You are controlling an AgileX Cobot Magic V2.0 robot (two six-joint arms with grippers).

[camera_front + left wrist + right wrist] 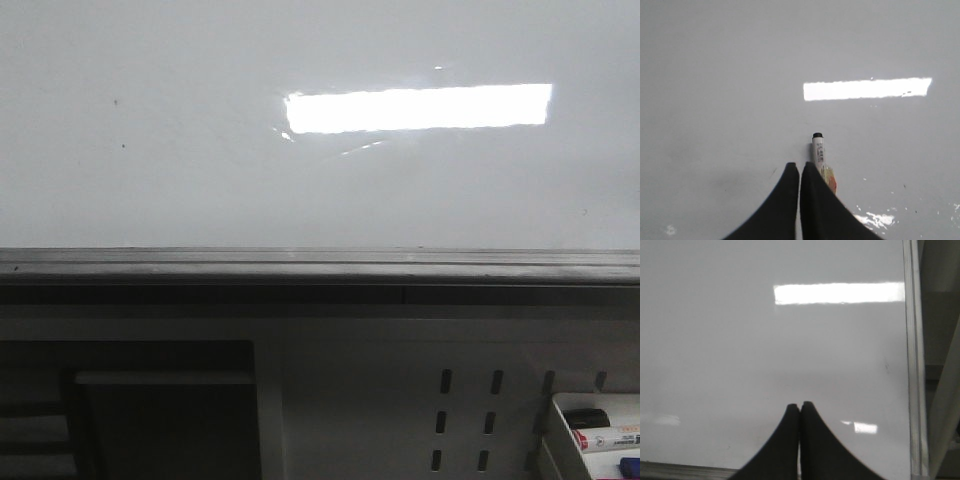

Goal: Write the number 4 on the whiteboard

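The whiteboard (pixel 200 150) fills the upper part of the front view, glossy white-grey, with a bright glare patch (pixel 420 108) and a dark grey ledge (pixel 300 265) along its near edge. No number 4 shows on it in any view. Neither gripper shows in the front view. In the left wrist view my left gripper (pixel 799 166) is shut and empty over the board (pixel 715 75). A white marker (pixel 818 150) with a black end lies just beside one finger, partly hidden by it. My right gripper (pixel 800 405) is shut and empty over the board (pixel 715 340).
Below the ledge is a dark grey perforated panel (pixel 400 400) with slots. A tray (pixel 556 440) at the lower right holds markers. The board's metal frame edge (pixel 912 365) runs beside my right gripper. White smudges (pixel 875 218) mark the board near my left gripper.
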